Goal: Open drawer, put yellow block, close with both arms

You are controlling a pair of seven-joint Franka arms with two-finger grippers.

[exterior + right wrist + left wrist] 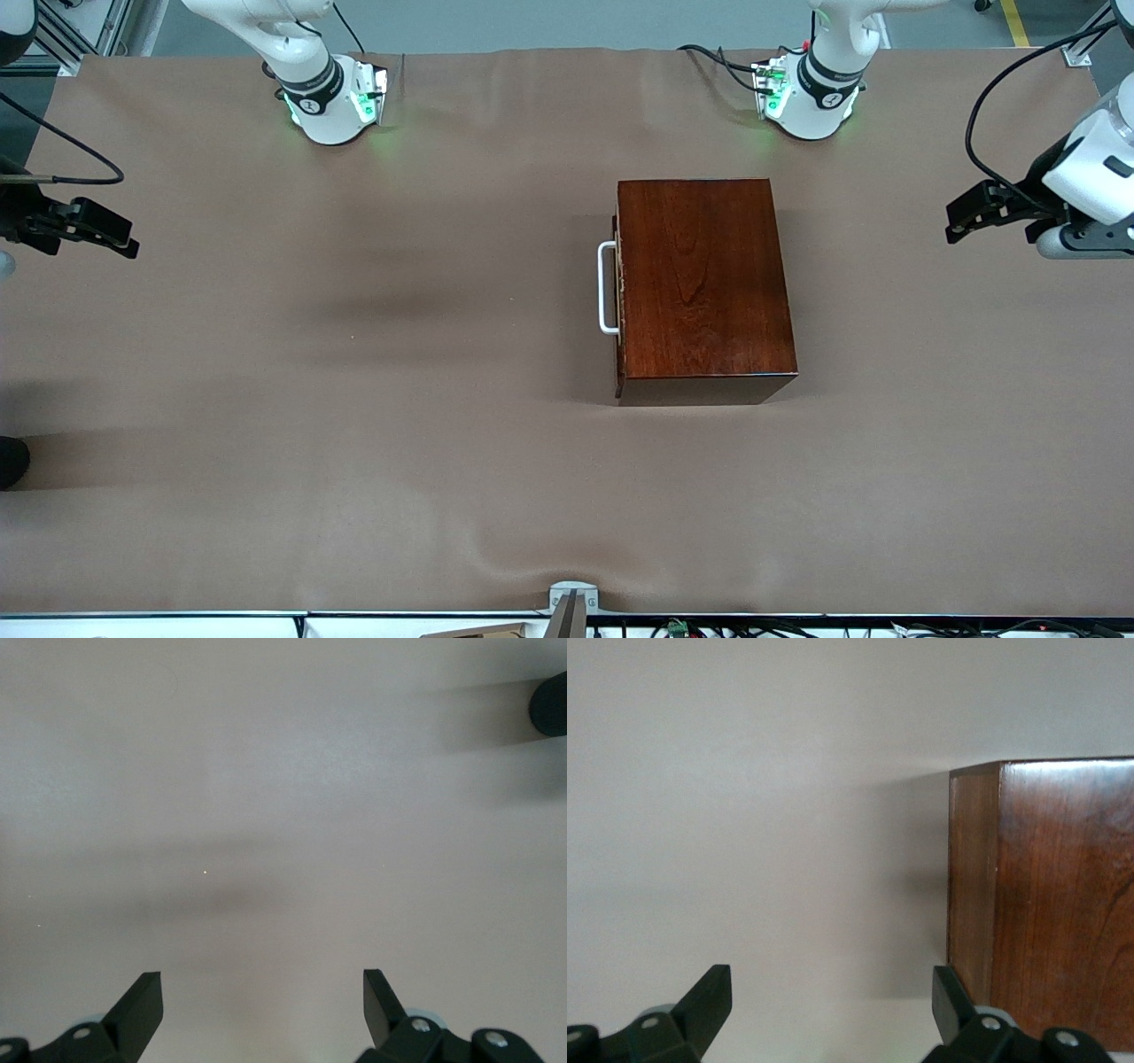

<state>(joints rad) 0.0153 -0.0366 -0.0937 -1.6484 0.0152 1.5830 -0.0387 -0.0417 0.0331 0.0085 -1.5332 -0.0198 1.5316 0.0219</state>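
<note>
Front view showed drawer [620,292] shut; both grippers, left gripper [961,221] and right gripper [120,241], gaped empty. Best hook handle [607,288] squarely, pull straight.

Left gripper [961,221] raised at left arm's table end, fingers apart, right gripper [120,241] raised at right arm's end, fingers apart

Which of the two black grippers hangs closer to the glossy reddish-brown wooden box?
The left gripper, at the left arm's end of the table; its wrist view shows the reddish-brown wooden box. The right gripper sees only table and a black round object.
</note>
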